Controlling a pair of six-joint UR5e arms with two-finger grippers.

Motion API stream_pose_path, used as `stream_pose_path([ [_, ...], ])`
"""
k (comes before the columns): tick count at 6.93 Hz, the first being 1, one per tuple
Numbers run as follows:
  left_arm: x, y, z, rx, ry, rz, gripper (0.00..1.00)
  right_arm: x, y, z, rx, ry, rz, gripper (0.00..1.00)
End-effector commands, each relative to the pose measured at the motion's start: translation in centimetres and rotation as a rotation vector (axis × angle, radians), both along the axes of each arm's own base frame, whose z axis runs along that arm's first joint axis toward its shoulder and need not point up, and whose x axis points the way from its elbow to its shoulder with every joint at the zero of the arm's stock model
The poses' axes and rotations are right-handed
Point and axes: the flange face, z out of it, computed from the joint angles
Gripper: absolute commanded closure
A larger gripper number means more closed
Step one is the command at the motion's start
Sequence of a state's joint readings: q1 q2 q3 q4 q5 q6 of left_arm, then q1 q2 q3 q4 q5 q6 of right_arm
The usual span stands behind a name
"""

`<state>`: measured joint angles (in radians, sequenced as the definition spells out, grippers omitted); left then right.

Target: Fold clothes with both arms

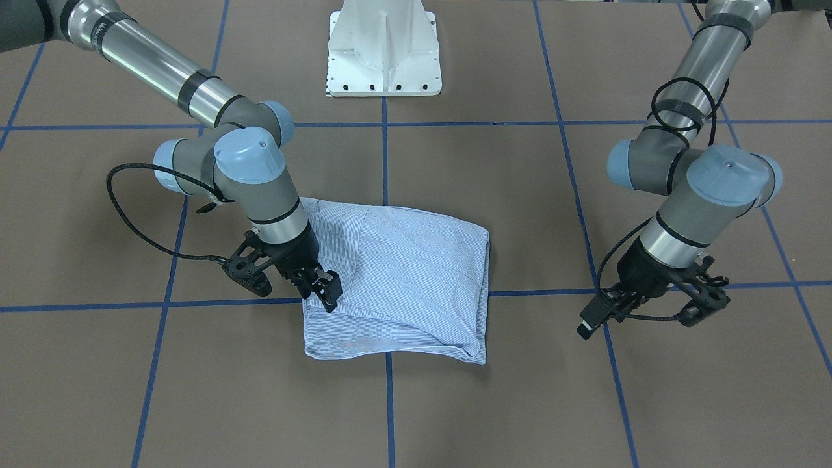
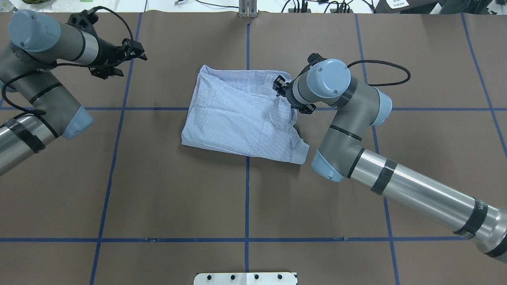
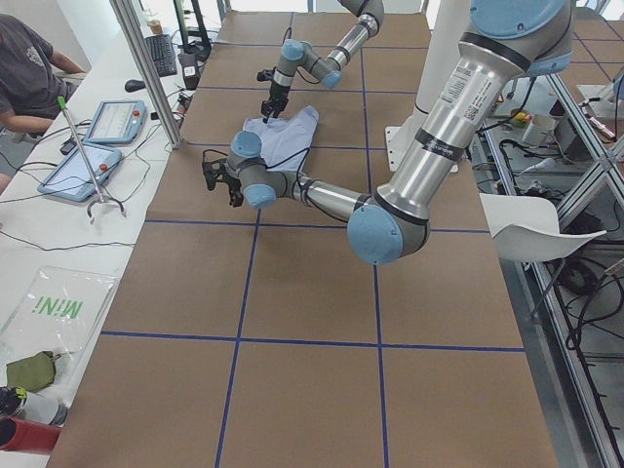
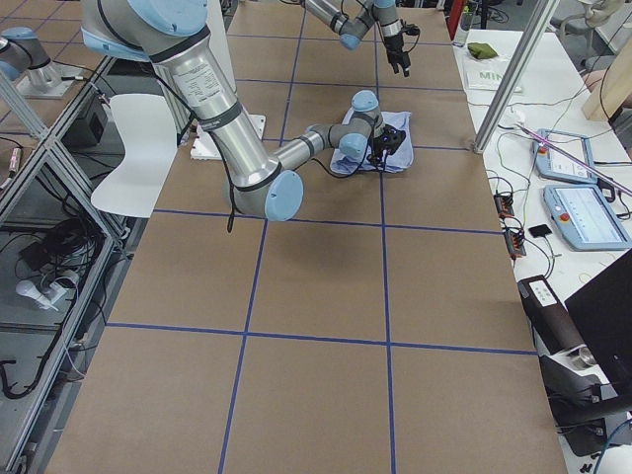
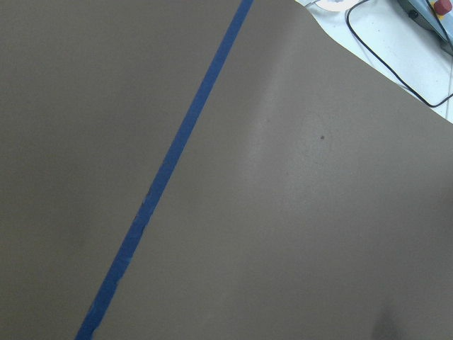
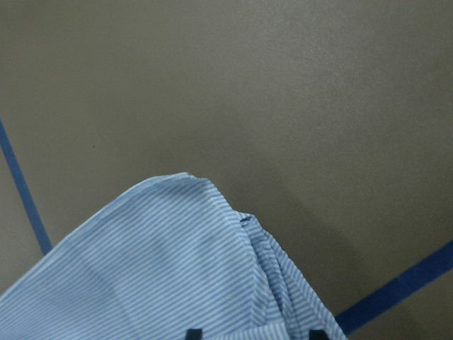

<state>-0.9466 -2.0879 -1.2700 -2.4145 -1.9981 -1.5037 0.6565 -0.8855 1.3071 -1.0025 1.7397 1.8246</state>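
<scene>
shirt lies at table centre, folded to a compact rectangle; folding judged nearly complete. seen from overhead, my right gripper sits at its 2 o'clock corner, fingers spread astride the cloth. my left gripper, fingers spread, waits well apart toward 10 o'clock.

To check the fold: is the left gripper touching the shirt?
Apart. The overhead view shows bare table between the left gripper and the shirt.
</scene>
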Motion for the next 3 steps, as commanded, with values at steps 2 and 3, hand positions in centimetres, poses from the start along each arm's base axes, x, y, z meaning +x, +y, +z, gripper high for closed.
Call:
stream_pose_path([
  [2, 0.2, 0.1, 0.0, -0.01, 0.005, -0.003, 0.0, 2.3, -0.3, -0.2, 0.024, -0.014, -0.033, 1.0],
  [3, 0.2, 0.1, 0.0, -0.019, 0.009, -0.008, 0.0, 3.3, 0.2, -0.4, 0.042, -0.02, -0.037, 1.0],
])
